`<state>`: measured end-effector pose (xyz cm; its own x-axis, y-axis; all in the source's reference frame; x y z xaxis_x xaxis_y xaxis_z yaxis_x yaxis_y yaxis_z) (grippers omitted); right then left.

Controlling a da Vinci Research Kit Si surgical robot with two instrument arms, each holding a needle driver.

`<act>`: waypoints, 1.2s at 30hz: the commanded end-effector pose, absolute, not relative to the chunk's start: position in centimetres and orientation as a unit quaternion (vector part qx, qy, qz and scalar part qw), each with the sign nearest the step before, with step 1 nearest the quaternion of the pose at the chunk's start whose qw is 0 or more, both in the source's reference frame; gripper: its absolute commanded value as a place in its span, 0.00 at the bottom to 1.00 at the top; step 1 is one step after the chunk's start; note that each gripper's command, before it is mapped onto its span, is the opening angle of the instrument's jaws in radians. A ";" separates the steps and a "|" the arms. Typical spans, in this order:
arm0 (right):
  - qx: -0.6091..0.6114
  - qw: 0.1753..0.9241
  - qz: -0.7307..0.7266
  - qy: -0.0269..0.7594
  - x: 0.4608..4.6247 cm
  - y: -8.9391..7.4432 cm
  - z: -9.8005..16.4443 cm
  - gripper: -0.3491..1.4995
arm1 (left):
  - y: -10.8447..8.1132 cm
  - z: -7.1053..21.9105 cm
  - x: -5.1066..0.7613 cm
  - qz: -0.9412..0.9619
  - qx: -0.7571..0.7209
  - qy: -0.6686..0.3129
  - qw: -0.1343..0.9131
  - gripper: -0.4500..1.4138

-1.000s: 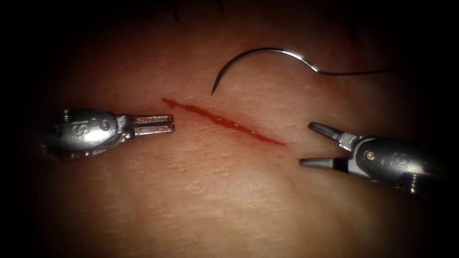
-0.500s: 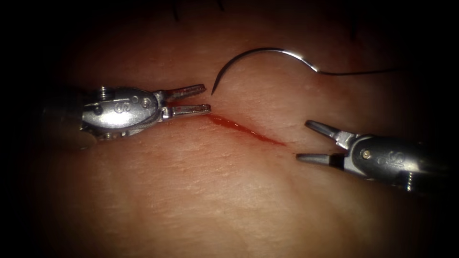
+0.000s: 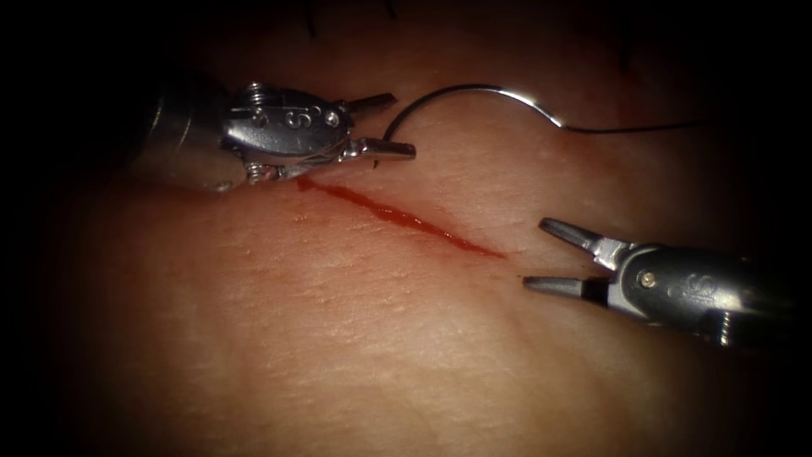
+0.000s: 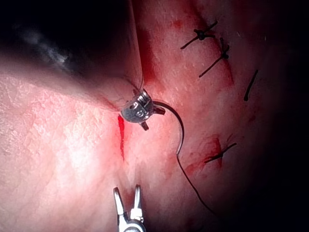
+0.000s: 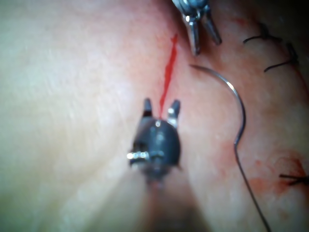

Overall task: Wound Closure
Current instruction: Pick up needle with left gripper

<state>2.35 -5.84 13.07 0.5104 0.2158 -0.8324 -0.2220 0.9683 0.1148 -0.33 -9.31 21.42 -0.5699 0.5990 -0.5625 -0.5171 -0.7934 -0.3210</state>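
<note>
In the endoscope view, illumination is concentrated on the centre of the tissue (image 3: 406, 322) and falls off to black at all edges. Specular glare appears on the needle (image 3: 499, 89) and on the metal body of the left tool (image 3: 402, 125), which casts a dark shadow on the tissue beside it. Both wrist views are strongly lit; the left wrist view also contains areas of deep shadow.

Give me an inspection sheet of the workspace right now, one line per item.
Surface: tissue with an open cut lined with red fluid.
Job's things: needle lies free on the tissue, above the cut; thread trails right from it.
Clutter: older stitches and a cut thread end beside the work area.
Grippers: left tool open, its jaws around the needle's tip end; right tool open, holds nothing.
Cables: nothing seen.
Surroundings: dark.
</note>
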 end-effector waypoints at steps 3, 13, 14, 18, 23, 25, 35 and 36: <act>-0.003 0.869 0.126 0.479 2.43 -5.9 13.1 0.39 | -9.3 21.6 -0.38 0.885 -0.325 -0.065 0.328 0.50; -0.004 0.871 0.127 0.475 2.43 -5.9 13.1 0.38 | -9.1 22.1 -0.41 0.881 -0.285 -0.075 0.369 0.61; -0.004 0.871 0.127 0.475 2.43 -5.9 13.1 0.38 | -9.1 22.1 -0.41 0.882 -0.283 -0.073 0.369 0.62; -0.003 0.872 0.126 0.474 2.43 -5.9 13.1 0.38 | -9.2 22.2 -0.41 0.883 -0.272 -0.081 0.373 0.66; -0.004 0.872 0.128 0.473 2.43 -5.9 13.1 0.38 | -9.2 22.4 -0.47 0.886 -0.256 -0.094 0.374 0.66; -0.005 0.873 0.125 0.471 2.43 -5.9 13.1 0.38 | -9.2 22.5 -0.52 0.886 -0.255 -0.099 0.375 0.66; -0.006 0.874 0.126 0.470 2.43 -5.9 13.1 0.37 | -9.2 22.7 -0.52 0.881 -0.253 -0.113 0.384 0.20; -0.006 0.874 0.126 0.470 2.43 -5.9 13.1 0.37 | -9.3 22.7 -0.50 0.881 -0.254 -0.115 0.383 0.14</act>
